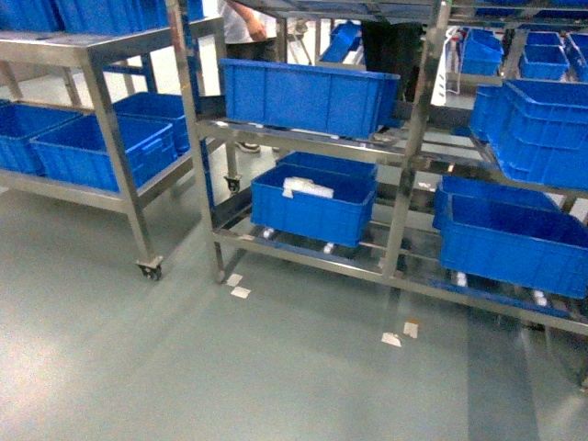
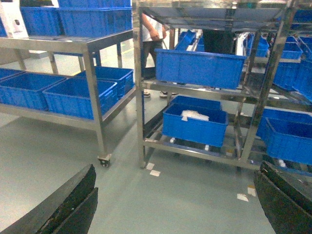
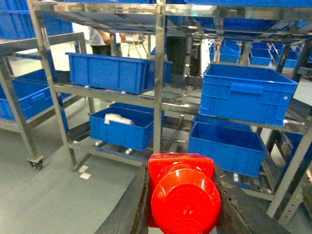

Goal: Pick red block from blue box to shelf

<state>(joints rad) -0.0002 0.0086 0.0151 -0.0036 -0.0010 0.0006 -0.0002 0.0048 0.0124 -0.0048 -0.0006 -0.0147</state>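
Right gripper [image 3: 183, 204]: its dark fingers [image 3: 131, 209] are pinching the red block from left and right, touching both of its sides.
Red block [image 3: 184, 195]: sitting between those fingers, round stud facing the camera, well short of the shelf.
Left gripper [image 2: 175, 207]: its two dark fingers [image 2: 68, 202] are standing spread wide, holding nothing, over bare grey floor [image 2: 195, 200].
Shelf [image 3: 158, 73]: standing farther off, steel rails carrying blue crates [image 3: 114, 72].
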